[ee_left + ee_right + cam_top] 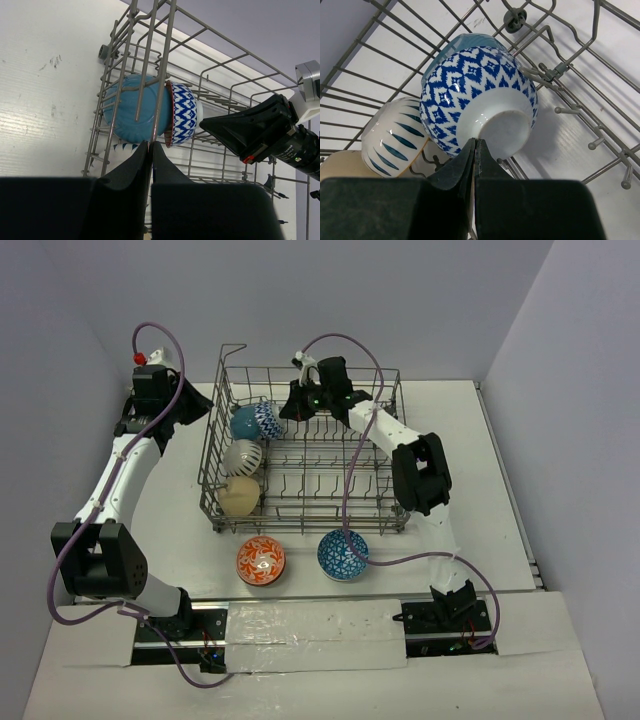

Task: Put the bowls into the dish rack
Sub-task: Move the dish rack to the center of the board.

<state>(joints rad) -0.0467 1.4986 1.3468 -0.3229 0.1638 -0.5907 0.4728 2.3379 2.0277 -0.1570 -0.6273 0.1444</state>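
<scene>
Two bowls (pixel 261 561) wait at 6 o'clock of rack (pixel 310 475); right gripper (pixel 474 145), pinched empty like left gripper (pixel 151 147), should nudge patterned bowl (pixel 470 95) gently toward 9 o'clock.

A grey wire dish rack (pixel 212 445) holds a plain teal bowl (pixel 243 422), a blue-and-white zigzag bowl (pixel 268 420), a white bowl with dark teal leaf strokes (pixel 243 456) and a cream bowl (pixel 240 495), while an orange-and-white patterned bowl (pixel 261 561) and a blue bowl with fine white patterning (pixel 343 554) sit on the white worktop (pixel 490 490).

My left tool (pixel 151 150) is closed beside the dish rack (pixel 166 50). Inside I see a teal bowl (pixel 127 112) touching a blue-patterned bowl (pixel 184 117).
</scene>
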